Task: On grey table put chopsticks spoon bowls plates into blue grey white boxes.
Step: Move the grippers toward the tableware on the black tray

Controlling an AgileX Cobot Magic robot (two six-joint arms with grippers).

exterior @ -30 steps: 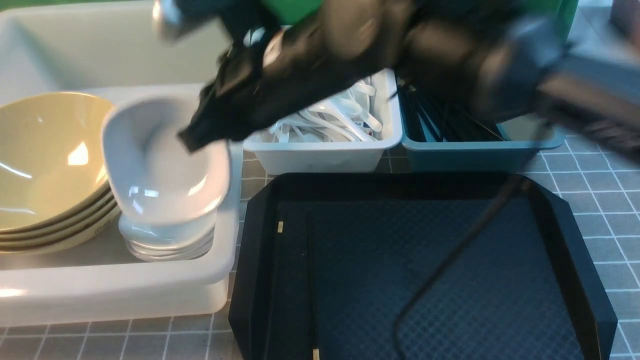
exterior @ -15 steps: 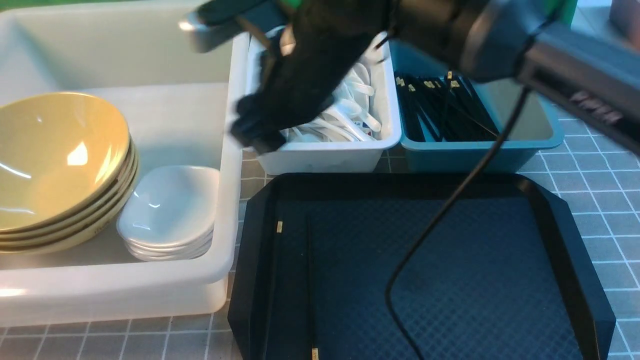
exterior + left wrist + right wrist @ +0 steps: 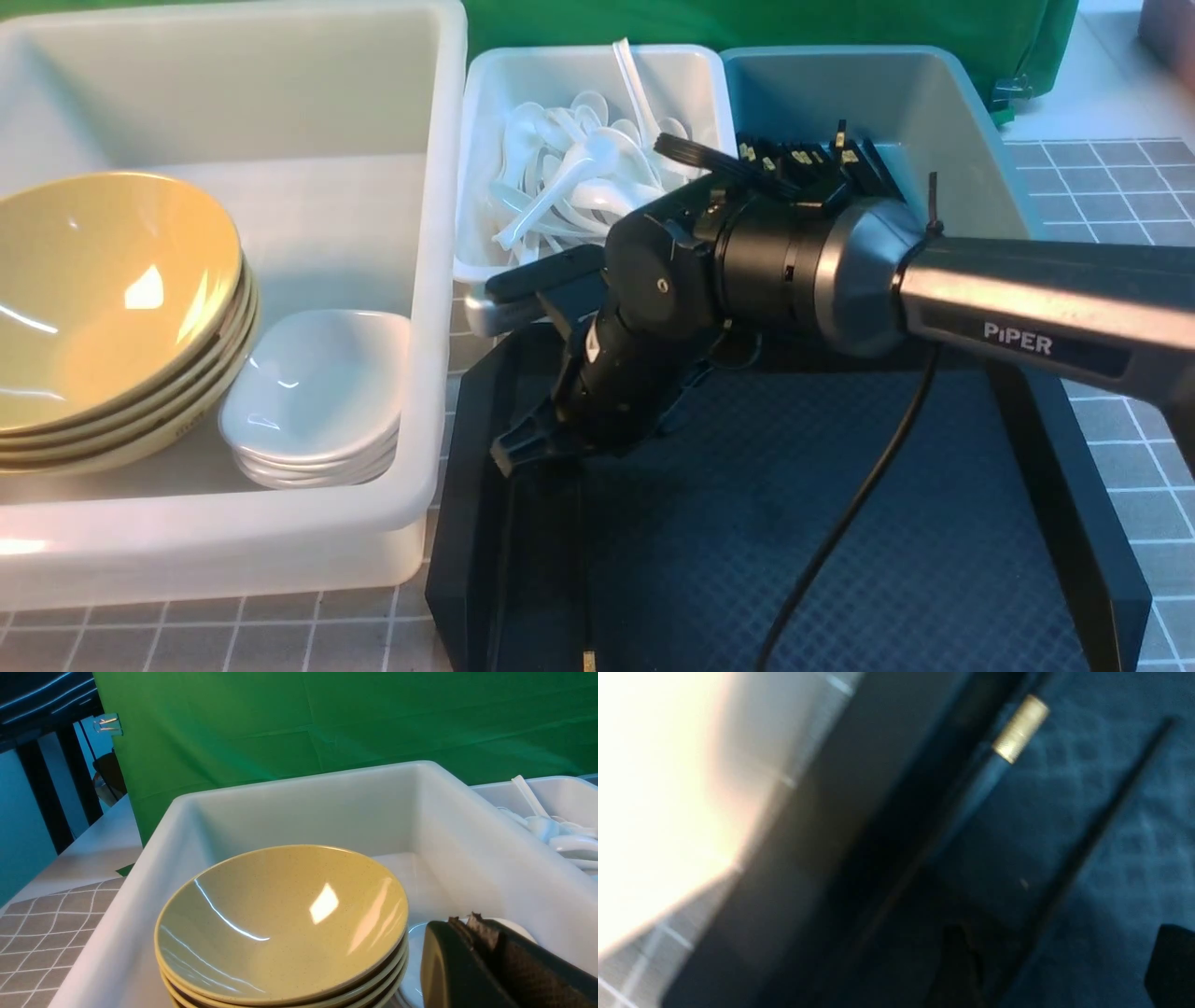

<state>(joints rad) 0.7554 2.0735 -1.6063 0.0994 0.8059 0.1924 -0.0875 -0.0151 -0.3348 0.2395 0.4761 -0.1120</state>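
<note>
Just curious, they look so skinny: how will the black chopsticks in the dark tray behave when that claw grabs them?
Probably stiff and light: each chopstick is a straight, thin rod. Lying flat on the tray, it gives the open right gripper little to pinch, so it may slip or roll sideways.

"PiPER" on right arm (image 3: 1046, 299) (seemingly brand)

The grey table (image 3: 1134, 448) carries four containers. A big white tub (image 3: 437, 280) sits at the left, a small white bin (image 3: 695, 70) and a blue-grey bin (image 3: 976, 121) stand side by side behind, and a black tray (image 3: 934, 532) lies just before them.
</note>
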